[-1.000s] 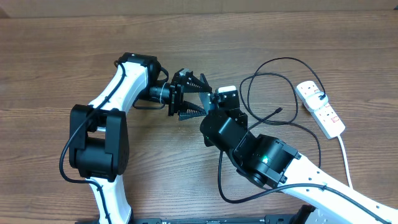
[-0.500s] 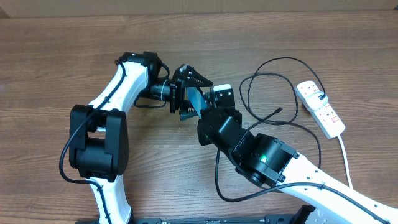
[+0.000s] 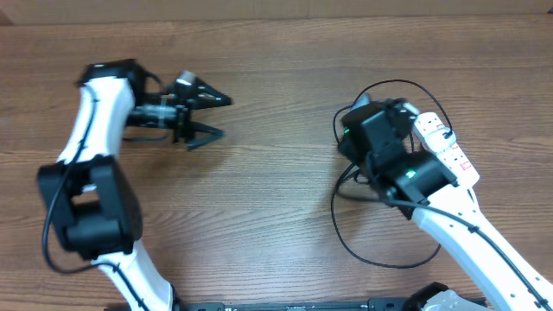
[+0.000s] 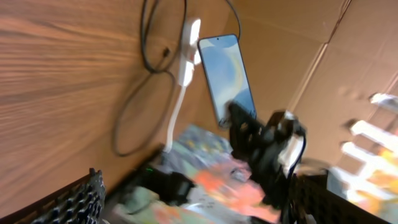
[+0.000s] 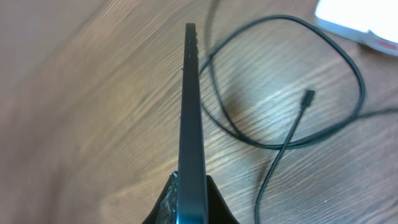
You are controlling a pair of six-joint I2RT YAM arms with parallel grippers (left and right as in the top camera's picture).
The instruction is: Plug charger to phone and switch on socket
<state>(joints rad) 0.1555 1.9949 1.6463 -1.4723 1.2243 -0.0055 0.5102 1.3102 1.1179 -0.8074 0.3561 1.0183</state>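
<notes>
Wood-grain worktop fills the overhead view, with a strip of brown cardboard along its far edge. At the far left reaches the white and black left arm. The left gripper is spread wide and holds nothing. From the near right corner rises the right arm, its wrist above the cable loops.

Near the right edge lies the socket, a long white strip with red switches, slanted and partly hidden by that wrist. The right gripper is clamped on the bottom edge of the phone, which stands edge-on as a thin dark blade above the wood. In the left wrist view its screen shows blue-teal with a pale swirl, slightly blurred.

The charger, a thin black cable, loops on the wood beside the phone. Its small plug tip lies free, apart from the phone.

Broad bare wood separates the two arms. A second ago both grippers met mid-table around the phone. Now the left one has let go and swung away, and the right one has carried the phone over near the socket.
</notes>
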